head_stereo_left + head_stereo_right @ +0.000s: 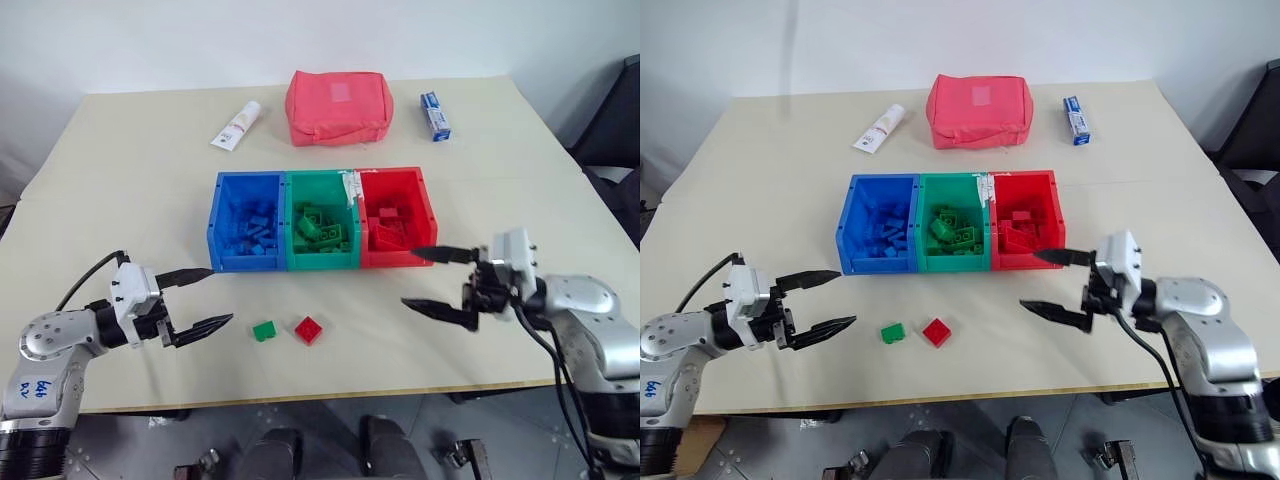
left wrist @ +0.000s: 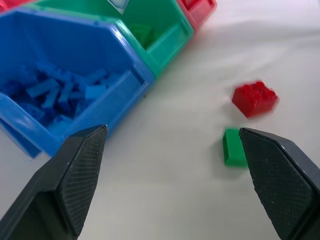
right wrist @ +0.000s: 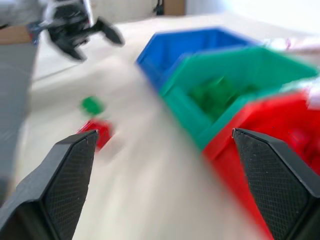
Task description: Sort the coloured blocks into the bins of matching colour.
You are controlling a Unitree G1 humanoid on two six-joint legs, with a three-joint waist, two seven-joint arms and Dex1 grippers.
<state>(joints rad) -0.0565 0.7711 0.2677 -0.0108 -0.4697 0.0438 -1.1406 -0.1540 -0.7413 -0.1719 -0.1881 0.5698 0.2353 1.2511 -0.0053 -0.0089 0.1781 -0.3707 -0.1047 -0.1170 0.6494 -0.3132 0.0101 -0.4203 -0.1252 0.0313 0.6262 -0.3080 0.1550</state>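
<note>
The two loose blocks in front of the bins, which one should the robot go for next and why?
Probably the green block: bring the open left pincer over to it. It lies on the table next to the red block, in front of the bins, and is the nearer of the two to that empty pincer. The right pincer is open too.

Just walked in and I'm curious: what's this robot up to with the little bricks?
It is sorting toy bricks by colour into three joined bins, already holding blue, green and red bricks. Two remain on the table: a green brick and a red brick. The left gripper and right gripper hover with jaws open, holding nothing.
</note>
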